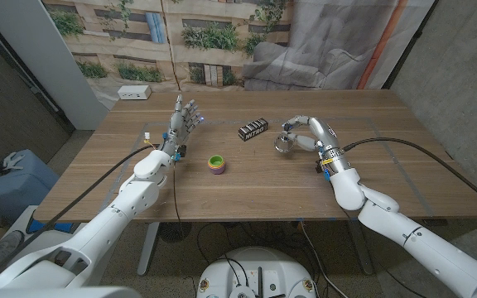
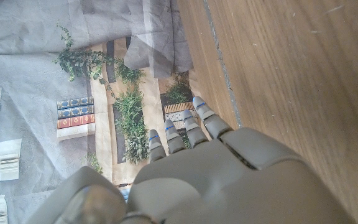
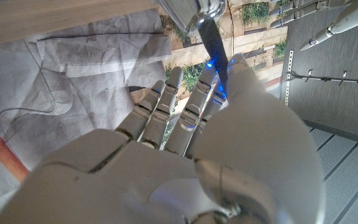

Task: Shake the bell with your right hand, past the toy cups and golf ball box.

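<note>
Here the right hand [image 1: 309, 132] fingers [image 3: 213, 81] grip the bell [image 1: 285, 141] handle.

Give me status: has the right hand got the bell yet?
Done: the right hand has reached the bell. In hand: its fingers curl around the bell's dark handle; whether the bell is off the table is unclear. Left: the shake. The left hand holds nothing.

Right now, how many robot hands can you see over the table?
2. The left hand stands on the table's left side, fingers apart. The right hand is on the right, at the bell.
</note>
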You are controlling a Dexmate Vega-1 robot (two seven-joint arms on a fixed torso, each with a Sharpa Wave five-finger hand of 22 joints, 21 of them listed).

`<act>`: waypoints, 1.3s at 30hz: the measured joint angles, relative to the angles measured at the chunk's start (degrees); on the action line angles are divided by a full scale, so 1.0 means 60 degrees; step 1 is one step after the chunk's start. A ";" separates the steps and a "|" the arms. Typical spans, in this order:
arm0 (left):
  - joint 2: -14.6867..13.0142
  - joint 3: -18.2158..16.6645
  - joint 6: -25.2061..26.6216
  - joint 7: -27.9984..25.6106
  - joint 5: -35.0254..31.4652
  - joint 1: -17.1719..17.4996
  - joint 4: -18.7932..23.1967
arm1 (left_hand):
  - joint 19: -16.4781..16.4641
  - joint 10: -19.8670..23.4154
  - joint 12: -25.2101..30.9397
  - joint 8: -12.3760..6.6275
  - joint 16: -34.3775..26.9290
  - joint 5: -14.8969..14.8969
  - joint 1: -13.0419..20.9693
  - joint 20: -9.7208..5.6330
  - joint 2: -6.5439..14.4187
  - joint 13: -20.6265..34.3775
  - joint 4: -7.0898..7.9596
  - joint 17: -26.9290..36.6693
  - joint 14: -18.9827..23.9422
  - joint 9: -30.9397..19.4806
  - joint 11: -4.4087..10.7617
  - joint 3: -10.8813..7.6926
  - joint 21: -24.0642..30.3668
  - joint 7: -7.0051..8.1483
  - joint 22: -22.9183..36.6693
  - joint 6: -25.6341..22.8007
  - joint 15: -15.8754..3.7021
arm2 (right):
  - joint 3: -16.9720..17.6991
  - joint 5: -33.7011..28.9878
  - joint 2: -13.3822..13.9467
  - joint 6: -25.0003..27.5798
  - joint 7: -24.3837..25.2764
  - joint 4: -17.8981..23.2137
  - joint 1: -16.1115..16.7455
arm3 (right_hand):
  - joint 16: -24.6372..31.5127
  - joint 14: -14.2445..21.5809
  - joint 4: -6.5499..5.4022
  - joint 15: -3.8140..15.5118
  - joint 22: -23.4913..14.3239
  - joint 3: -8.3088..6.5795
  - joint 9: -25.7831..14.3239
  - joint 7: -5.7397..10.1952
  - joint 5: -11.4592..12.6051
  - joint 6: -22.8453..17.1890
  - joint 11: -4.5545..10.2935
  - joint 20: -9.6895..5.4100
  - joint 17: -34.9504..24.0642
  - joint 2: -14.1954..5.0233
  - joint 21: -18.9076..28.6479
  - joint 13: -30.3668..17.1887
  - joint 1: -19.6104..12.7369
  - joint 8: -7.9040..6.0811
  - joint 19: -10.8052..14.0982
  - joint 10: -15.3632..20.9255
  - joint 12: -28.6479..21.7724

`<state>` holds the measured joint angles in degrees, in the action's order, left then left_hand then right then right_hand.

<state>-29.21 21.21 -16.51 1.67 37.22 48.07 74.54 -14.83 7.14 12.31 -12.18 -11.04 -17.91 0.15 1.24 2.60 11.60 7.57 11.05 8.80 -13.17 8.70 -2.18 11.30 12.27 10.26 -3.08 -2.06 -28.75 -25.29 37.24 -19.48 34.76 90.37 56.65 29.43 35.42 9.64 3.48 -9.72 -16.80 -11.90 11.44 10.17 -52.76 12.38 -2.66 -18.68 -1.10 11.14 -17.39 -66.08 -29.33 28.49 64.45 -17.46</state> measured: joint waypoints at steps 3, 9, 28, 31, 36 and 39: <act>0.0001 0.0000 0.0000 0.0000 0.0000 0.0000 -0.0001 | 0.0000 0.0000 0.0000 0.0000 0.0000 0.0000 0.0000 0.0000 0.0000 0.0000 0.0000 0.0000 0.0000 0.0000 0.0000 0.0000 0.0000 0.0000 0.0000 0.0000 0.0000 | -0.0028 0.0002 0.0017 0.0060 0.0005 0.0001 -0.0014 | 0.0041 0.0000 -0.0053 0.0000 0.0000 0.0053 0.0000 0.0000 -0.0001 0.0000 0.0000 0.0000 -0.0015 -0.0031 0.0000 -0.0011 0.0031 0.0000 0.0000 0.0000 0.0000; 0.0001 0.0000 0.0000 0.0000 0.0000 0.0000 -0.0005 | 0.0000 0.0000 0.0000 0.0000 0.0000 0.0000 0.0000 0.0000 0.0000 0.0000 0.0000 0.0000 0.0000 0.0000 0.0000 0.0000 0.0000 0.0000 0.0000 0.0000 0.0000 | -0.0077 0.0287 0.0058 0.0152 -0.0198 0.0038 -0.0026 | 0.0044 0.0001 -0.0168 0.0000 0.0000 0.0170 0.0003 -0.0042 -0.0006 -0.0041 -0.0001 0.0000 -0.0014 -0.0189 0.0000 -0.0054 0.0196 0.0013 0.0000 0.0000 0.0002; -0.0003 0.0000 -0.0004 0.0006 0.0001 0.0000 -0.0008 | 0.0000 0.0000 0.0000 0.0000 0.0000 0.0000 0.0000 0.0000 0.0000 0.0000 0.0000 0.0000 0.0000 0.0000 0.0000 0.0000 0.0000 0.0000 0.0000 0.0000 0.0000 | 0.0222 0.2243 0.0295 0.0876 -0.1752 0.0970 0.0321 | 0.0044 0.0002 -0.0358 0.0000 0.0000 0.0352 0.0008 -0.0122 -0.0008 -0.0090 -0.0017 -0.0035 0.0030 -0.0325 0.0000 -0.0062 0.0698 0.0009 -0.0036 -0.0015 0.0011; -0.0005 0.0000 -0.0004 0.0006 0.0003 0.0000 -0.0007 | 0.0000 0.0000 0.0000 0.0000 0.0000 0.0000 0.0000 0.0000 0.0000 0.0000 0.0000 0.0000 0.0000 0.0000 0.0000 0.0000 0.0000 0.0000 0.0000 0.0000 0.0000 | 0.0271 0.2521 0.0317 0.0997 -0.1954 0.1081 0.0360 | -0.0036 0.0002 -0.0495 0.0000 0.0000 0.0351 0.0009 -0.0178 -0.0025 -0.0145 -0.0053 -0.0035 0.0091 -0.0390 0.0000 -0.0061 0.0894 0.0011 -0.0036 0.0021 0.0011; -0.0006 0.0000 -0.0005 0.0006 0.0003 0.0003 -0.0008 | 0.0000 0.0000 0.0000 0.0000 0.0000 0.0000 0.0000 0.0000 0.0000 0.0000 0.0000 0.0000 0.0000 0.0000 0.0000 0.0000 0.0000 0.0000 0.0000 0.0000 0.0000 | 0.0330 0.2939 0.0351 0.1163 -0.2268 0.1210 0.0409 | -0.0111 0.0038 -0.0650 -0.0036 0.0000 0.0377 0.0012 -0.0208 -0.0035 -0.0141 0.0004 0.0001 0.0154 -0.0513 0.0000 -0.0061 0.1209 -0.0030 -0.0072 0.0079 0.0011; -0.0006 0.0000 -0.0006 0.0005 0.0003 0.0002 -0.0007 | 0.0000 0.0000 0.0000 0.0000 0.0000 0.0000 0.0000 0.0000 0.0000 0.0000 0.0000 0.0000 0.0000 0.0000 0.0000 0.0000 0.0000 0.0000 0.0000 0.0000 0.0000 | 0.0373 0.3152 0.0378 0.1240 -0.2428 0.1306 0.0438 | -0.0178 0.0038 -0.0650 -0.0035 0.0000 0.0377 0.0012 -0.0260 -0.0036 -0.0193 -0.0031 -0.0017 0.0191 -0.0594 0.0000 -0.0061 0.1313 -0.0030 -0.0162 0.0113 0.0011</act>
<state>-29.25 21.21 -16.54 1.71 37.24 48.09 74.50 -14.83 7.13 12.31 -12.18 -11.04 -17.91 0.15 1.24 2.60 11.60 7.57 11.05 8.81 -13.17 8.70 -2.18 11.30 12.27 10.26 -3.08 -2.06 -26.51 -6.38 39.51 -12.03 20.20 98.20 59.28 28.37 35.64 5.74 3.27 -9.72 -14.54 -11.83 9.87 9.96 -53.92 12.19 -2.76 -17.54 -4.66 11.14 -17.75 -58.20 -29.51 27.52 65.13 -17.40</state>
